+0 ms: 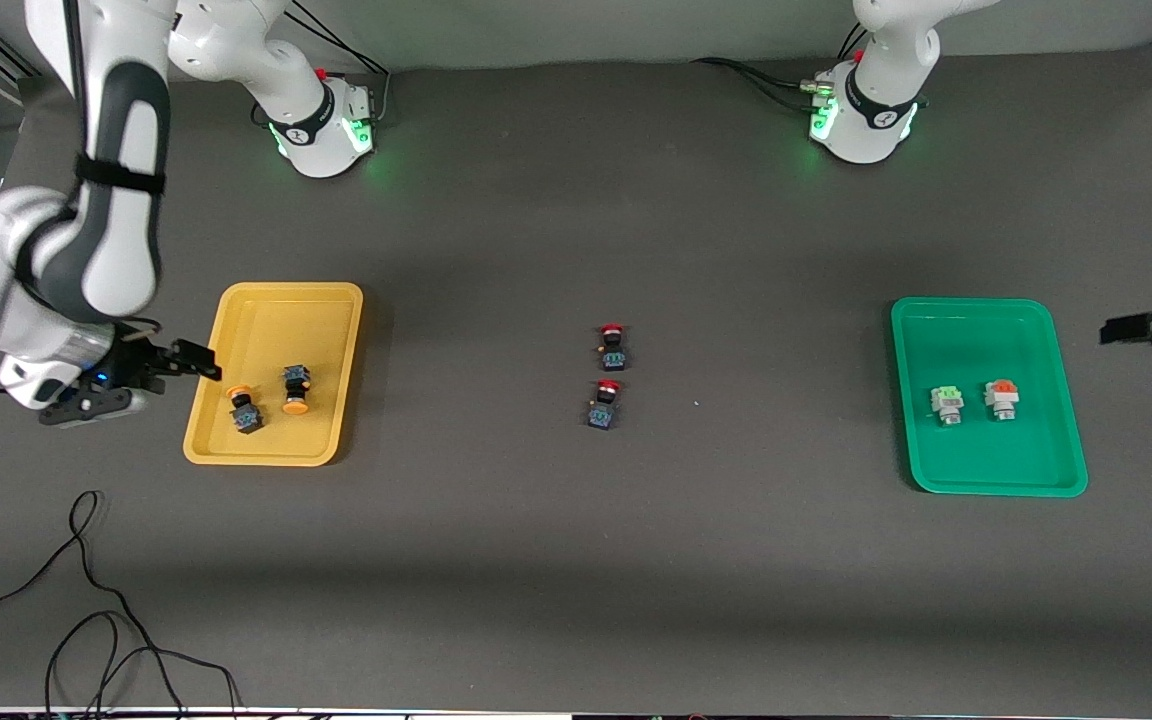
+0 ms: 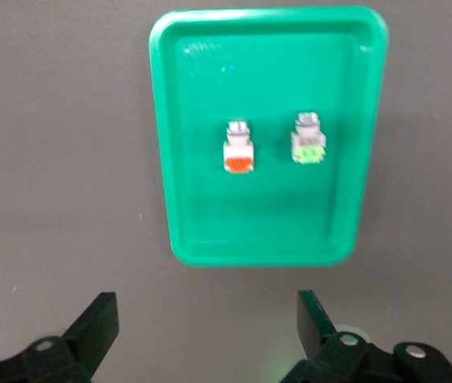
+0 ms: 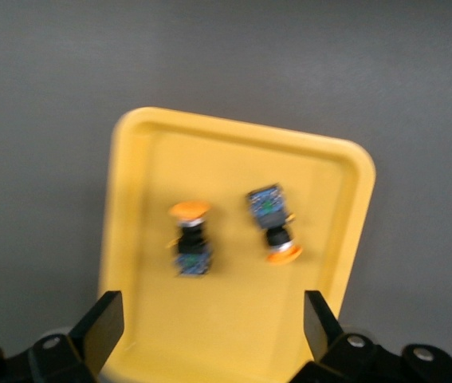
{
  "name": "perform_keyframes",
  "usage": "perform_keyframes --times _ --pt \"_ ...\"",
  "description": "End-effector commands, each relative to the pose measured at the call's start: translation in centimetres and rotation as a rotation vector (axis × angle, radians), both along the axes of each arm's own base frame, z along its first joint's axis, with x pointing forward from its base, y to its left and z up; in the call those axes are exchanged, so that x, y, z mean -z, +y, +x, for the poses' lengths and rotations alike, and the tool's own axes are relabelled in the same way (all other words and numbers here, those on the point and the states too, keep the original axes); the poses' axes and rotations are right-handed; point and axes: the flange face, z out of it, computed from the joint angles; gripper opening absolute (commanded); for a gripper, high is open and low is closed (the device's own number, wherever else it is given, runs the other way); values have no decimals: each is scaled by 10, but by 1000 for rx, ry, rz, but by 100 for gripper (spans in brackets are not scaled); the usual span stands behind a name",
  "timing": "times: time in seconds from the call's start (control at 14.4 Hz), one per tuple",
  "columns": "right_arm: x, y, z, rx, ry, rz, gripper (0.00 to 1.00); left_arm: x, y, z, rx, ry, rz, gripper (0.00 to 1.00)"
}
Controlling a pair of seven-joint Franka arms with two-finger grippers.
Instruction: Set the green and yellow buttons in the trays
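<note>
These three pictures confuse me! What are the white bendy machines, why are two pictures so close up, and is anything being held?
The white machines are two robot arms. The big picture looks down at the whole table from a high camera. The close-ups come from little cameras on the arms' wrists.

The right end effector is beside the yellow tray, which holds two yellow-capped buttons. The left end effector is beside the green tray, which holds a green-topped button and an orange-topped button.

Two red-capped buttons sit on the table between the trays.

Both end effectors are open and hold nothing.
</note>
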Motion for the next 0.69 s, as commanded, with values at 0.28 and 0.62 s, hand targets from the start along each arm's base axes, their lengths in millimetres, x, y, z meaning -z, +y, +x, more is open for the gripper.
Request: perform_keyframes --times 0.28,0.62 --pt "-196 49 3 136 105 -98 100 -80 -100 -30 -2 -37 -36 100" --pt "-227 48 -8 137 129 -167 100 -91 -182 -34 -34 -55 1 100"
